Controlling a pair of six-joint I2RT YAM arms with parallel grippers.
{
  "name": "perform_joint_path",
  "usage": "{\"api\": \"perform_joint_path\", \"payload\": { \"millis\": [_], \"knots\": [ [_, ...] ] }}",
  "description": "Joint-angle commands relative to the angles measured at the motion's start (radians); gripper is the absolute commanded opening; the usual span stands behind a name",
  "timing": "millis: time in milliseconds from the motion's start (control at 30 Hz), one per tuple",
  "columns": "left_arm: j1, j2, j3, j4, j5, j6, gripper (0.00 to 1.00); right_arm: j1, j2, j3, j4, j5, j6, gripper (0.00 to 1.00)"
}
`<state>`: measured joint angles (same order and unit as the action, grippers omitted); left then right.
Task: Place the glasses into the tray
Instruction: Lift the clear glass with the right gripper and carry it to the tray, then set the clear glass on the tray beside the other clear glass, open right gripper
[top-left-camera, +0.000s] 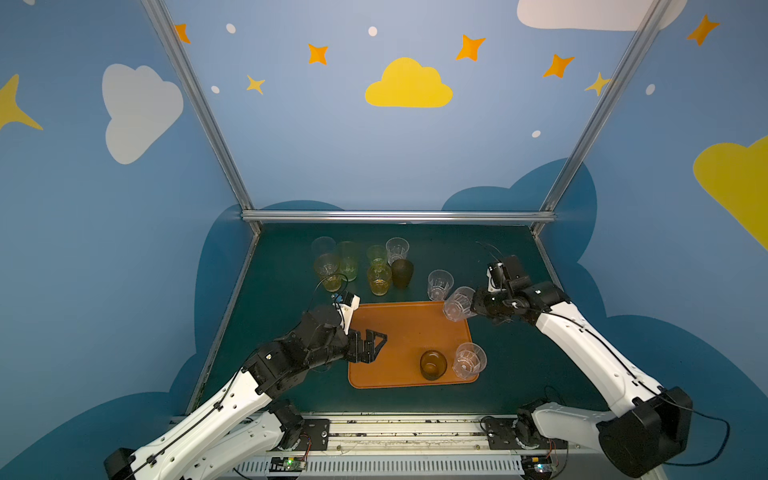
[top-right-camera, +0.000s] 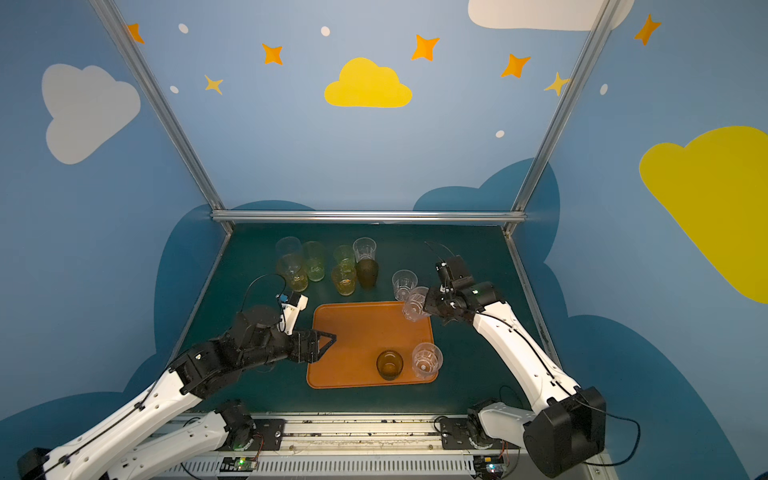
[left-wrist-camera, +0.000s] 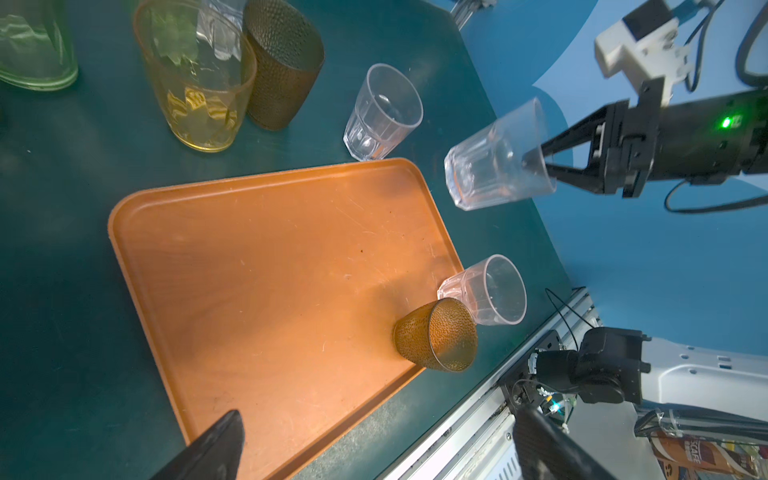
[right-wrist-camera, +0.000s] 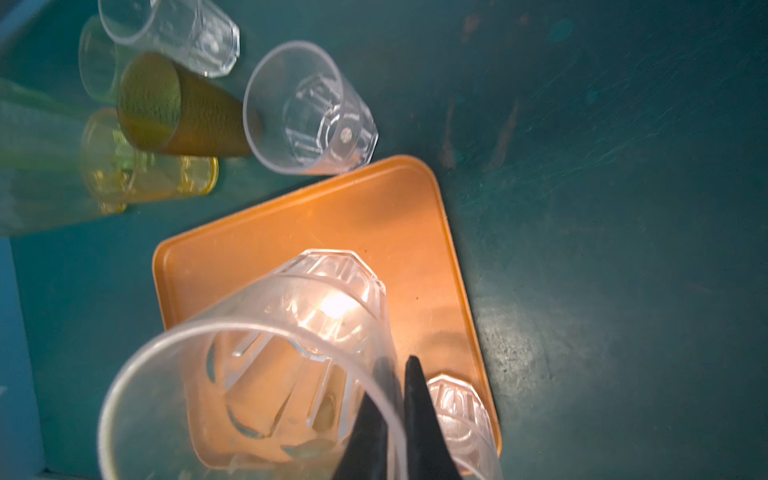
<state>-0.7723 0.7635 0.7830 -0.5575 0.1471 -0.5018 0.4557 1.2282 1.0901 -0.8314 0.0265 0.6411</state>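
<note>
The orange-brown tray lies on the green table. My right gripper is shut on the rim of a clear faceted glass, one finger inside it and one outside, holding it tilted in the air above the tray's far right corner. A dark smoky-brown glass and a clear glass stand in the tray's near right corner. My left gripper hangs open and empty over the tray's left edge. Behind the tray stands another clear glass.
Several tinted glasses, a dark glass and a clear glass stand clustered at the back left of the table. Metal frame posts and blue walls close in the back and sides. The arms' mounting rail runs along the front edge.
</note>
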Motion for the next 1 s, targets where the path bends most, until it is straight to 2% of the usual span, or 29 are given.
{"api": "perform_joint_path", "payload": {
  "millis": [0,233,433,700,967],
  "knots": [
    [0.005,-0.013,-0.005,0.022,-0.046,-0.007,1.0,0.05,0.023,0.037,-0.059,0.063,-0.018,0.0],
    [0.008,-0.025,0.059,-0.072,-0.093,0.04,1.0,0.119,0.073,0.065,-0.12,0.148,-0.021,0.0],
    [0.006,-0.098,0.038,-0.113,-0.146,0.06,1.0,0.148,0.094,0.058,-0.155,0.212,-0.009,0.0],
    [0.008,-0.173,-0.025,-0.102,-0.182,0.042,1.0,0.147,0.098,-0.039,-0.088,0.172,0.029,0.0],
    [0.012,-0.15,-0.029,-0.105,-0.18,0.042,1.0,0.144,0.116,-0.078,-0.015,0.163,0.036,0.0]
  ]
}}
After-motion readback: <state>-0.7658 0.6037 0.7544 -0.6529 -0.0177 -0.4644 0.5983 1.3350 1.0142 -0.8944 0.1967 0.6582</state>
